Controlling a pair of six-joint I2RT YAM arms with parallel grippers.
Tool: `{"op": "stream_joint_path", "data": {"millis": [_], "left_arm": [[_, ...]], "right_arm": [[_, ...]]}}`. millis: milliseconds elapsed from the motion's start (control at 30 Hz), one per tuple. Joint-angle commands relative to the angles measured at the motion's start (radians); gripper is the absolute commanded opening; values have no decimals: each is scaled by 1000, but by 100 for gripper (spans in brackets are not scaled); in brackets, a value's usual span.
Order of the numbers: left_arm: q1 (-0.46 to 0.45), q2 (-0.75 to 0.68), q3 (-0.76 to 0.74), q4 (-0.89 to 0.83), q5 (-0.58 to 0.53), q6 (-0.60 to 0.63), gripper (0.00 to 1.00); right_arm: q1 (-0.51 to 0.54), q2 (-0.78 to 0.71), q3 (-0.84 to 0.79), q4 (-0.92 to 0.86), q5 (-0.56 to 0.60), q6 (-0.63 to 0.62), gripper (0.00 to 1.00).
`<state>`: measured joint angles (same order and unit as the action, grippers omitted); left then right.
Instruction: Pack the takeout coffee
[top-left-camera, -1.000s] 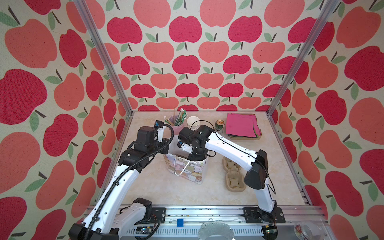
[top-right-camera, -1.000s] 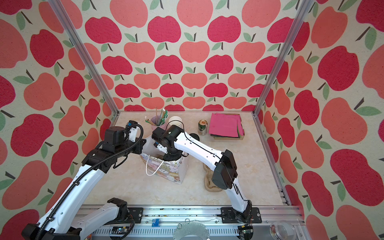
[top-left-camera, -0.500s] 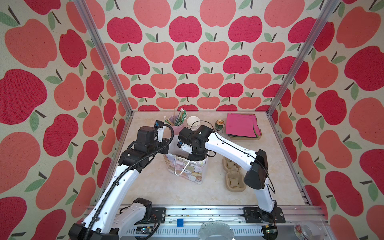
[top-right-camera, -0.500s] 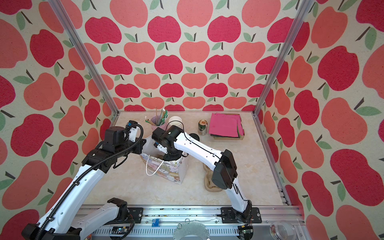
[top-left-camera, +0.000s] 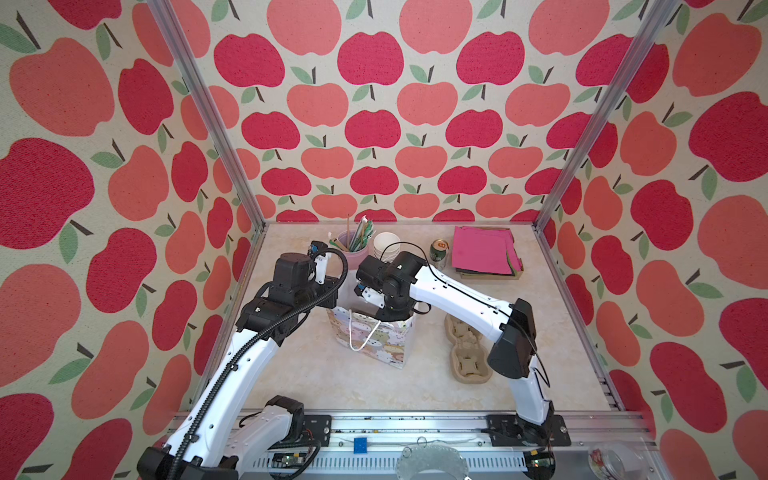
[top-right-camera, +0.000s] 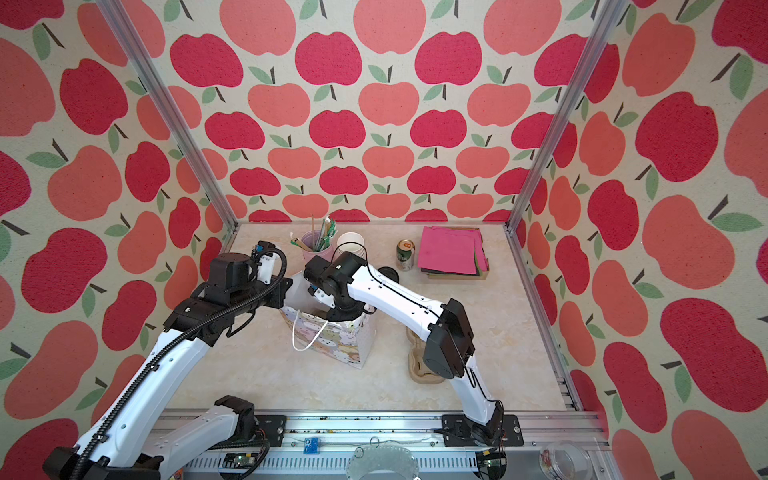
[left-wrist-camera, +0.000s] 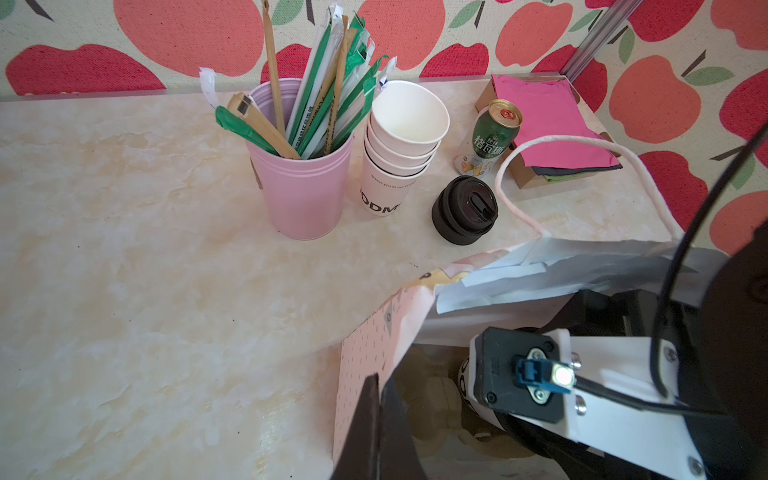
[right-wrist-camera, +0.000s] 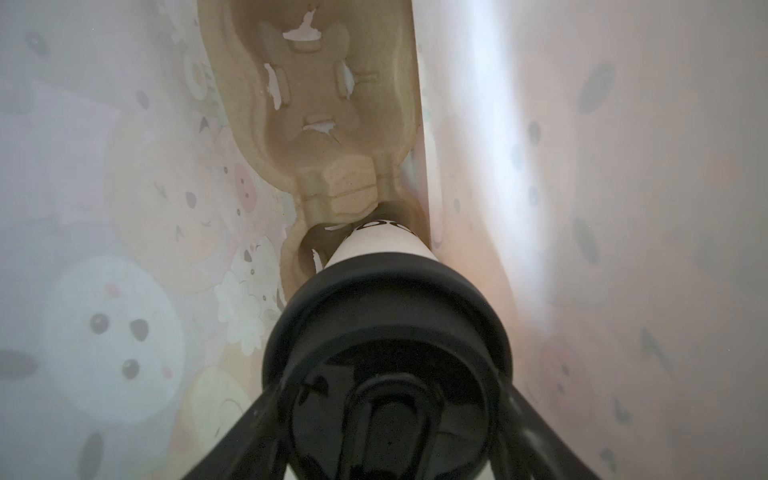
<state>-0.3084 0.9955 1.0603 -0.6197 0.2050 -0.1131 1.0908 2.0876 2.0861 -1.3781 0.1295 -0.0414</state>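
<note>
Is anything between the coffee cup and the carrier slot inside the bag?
Nothing visible does. Inside the gift bag, the right tool holds the takeout coffee, its base already at one slot of the pulp carrier.

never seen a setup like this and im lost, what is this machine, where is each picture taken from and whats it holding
It is a robot with two white arms, each ending in a two-finger gripper. Two pictures look down on the whole scene; two come from cameras on the wrists. On the beige marbled table stand a cartoon-printed paper gift bag, a pink tumbler of wrapped straws, a stack of lidless white paper cups, a stack of black plastic lids, a green-and-gold drink can, pink napkins and a brown cardboard cup carrier. The left gripper pinches the bag's rim. The right gripper, inside the bag, holds a small white paper cup with a black sip lid, its base at a pocket of a second cardboard carrier.
</note>
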Motion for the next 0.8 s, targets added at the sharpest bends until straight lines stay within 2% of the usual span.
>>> {"op": "stream_joint_path", "data": {"millis": [0, 767], "left_arm": [[-5, -8, -2, -15, -18, 10, 0], [-6, 0, -2, -7, -16, 10, 0]], "right_arm": [[-5, 32, -18, -26, -19, -4, 66], [-6, 54, -18, -29, -13, -11, 66]]}}
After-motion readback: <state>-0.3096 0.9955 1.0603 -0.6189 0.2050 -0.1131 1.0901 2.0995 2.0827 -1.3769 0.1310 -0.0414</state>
